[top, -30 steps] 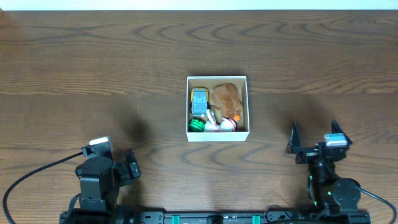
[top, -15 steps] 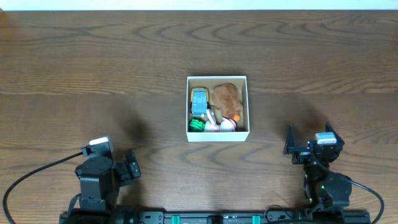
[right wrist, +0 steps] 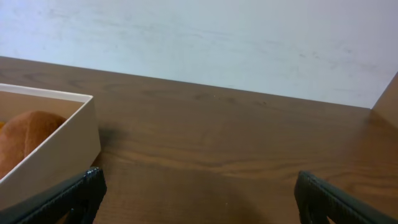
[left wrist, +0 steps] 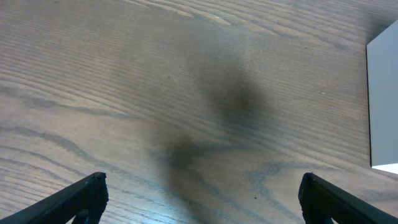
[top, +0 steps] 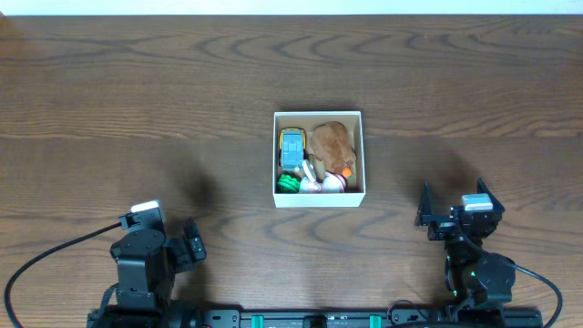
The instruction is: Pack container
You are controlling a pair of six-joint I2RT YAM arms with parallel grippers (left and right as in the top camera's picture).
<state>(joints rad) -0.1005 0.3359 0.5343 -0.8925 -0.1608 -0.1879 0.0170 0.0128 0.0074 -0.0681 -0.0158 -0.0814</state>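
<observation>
container: white cardboard box (top: 318, 199), mid-surface, about centred between the two arms and ahead of both; sits flat and square to the near edge.
contents: blue toy (top: 291, 148) at the left, brown soft toy (top: 330, 141) at the right, green piece (top: 288, 184) and white-orange bits (top: 333, 180) along the near wall. The floor looks mostly covered, so I'd say packing is about done.
handling: probably light. The thin card walls will flex or crease if squeezed hard. The bottom should slide easily on the wood, so a push moves it rather than tipping it.
grip: I'd pinch one wall at mid-span, one finger inside and one outside. The right wall has the least toy crowding. Corners are stiffer if it needs lifting.
left jaws: spread wide, nothing between them, over bare wooden surface (left wrist: 155, 81); the box wall just shows at the right edge of that wrist view.
right jaws: also spread wide and empty; the box corner is near, ahead and to the left in its wrist view.
room: surface bare on all sides of the box; far edge well apart; either arm has a clear straight approach.
risk: a loaded box dragged by one wall may rack or spill.
</observation>
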